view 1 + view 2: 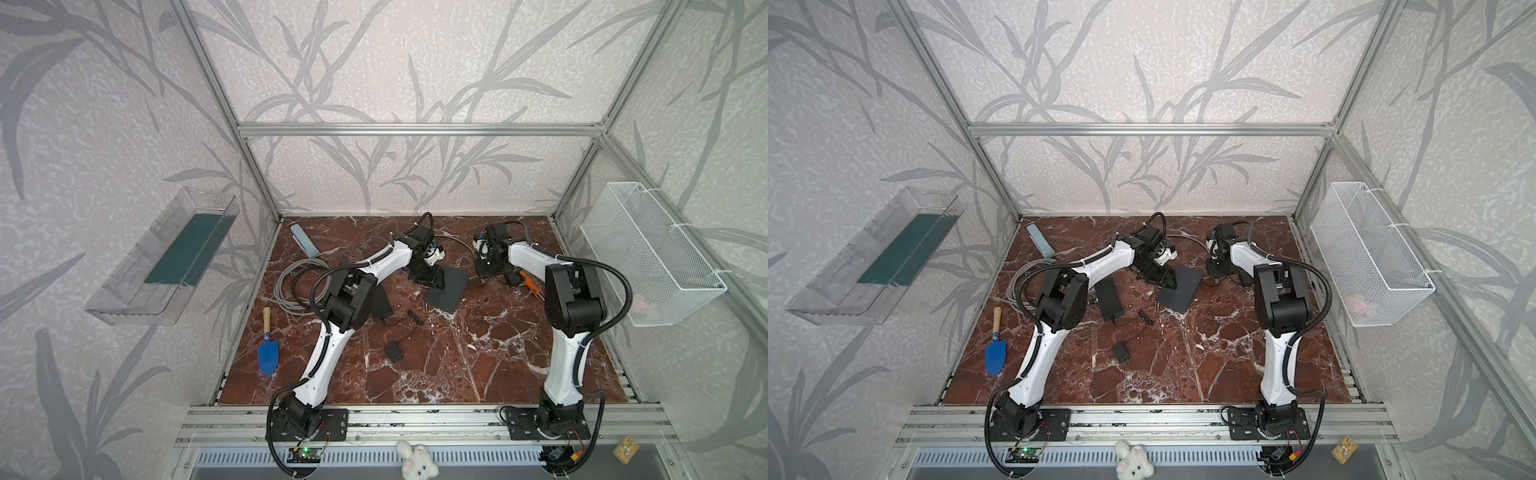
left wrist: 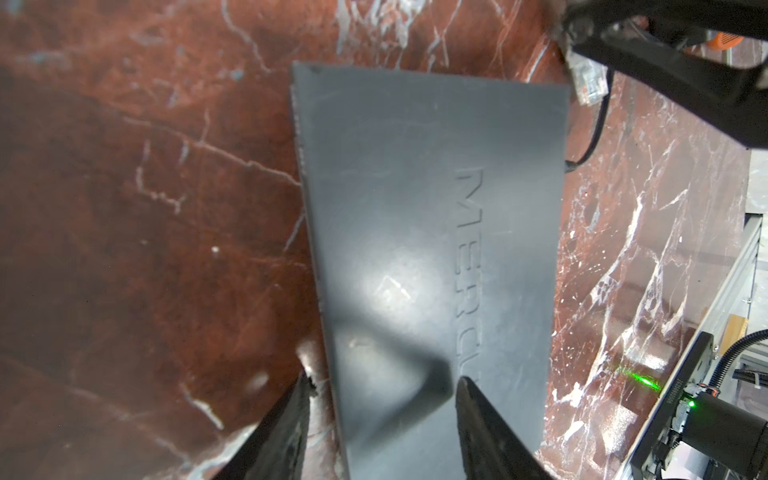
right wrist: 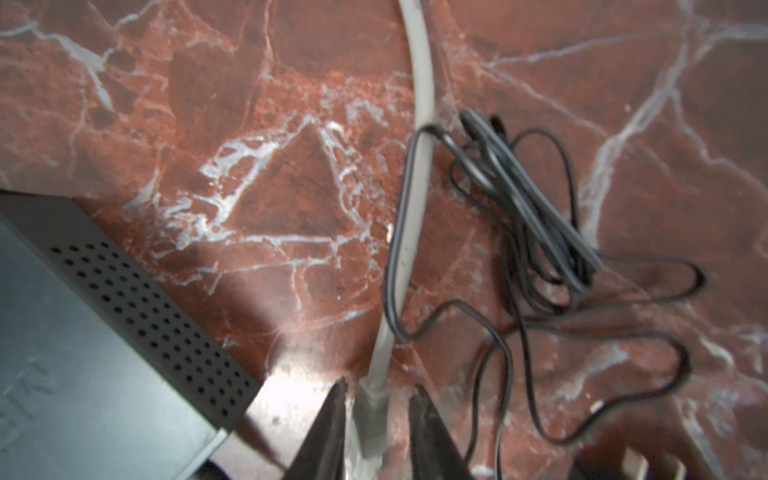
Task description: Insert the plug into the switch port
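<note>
Right pincer [image 3: 379,388] straddled the plug [image 3: 372,424] beside the switch [image 1: 446,289], mid-frame in a top view; clench could not be told. Plug was light, rigid, latch probably brittle; best taken by its flat sides.

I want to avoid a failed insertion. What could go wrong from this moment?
1. A thin black cord lies across the grey cable behind the plug; lifting may drag it along.
2. The left hand stands open astride the switch edge, not clamping it; a push could slide the switch.
3. The switch side near the right hand shows only vent holes; no port is in view, so aim is uncertain.
</note>
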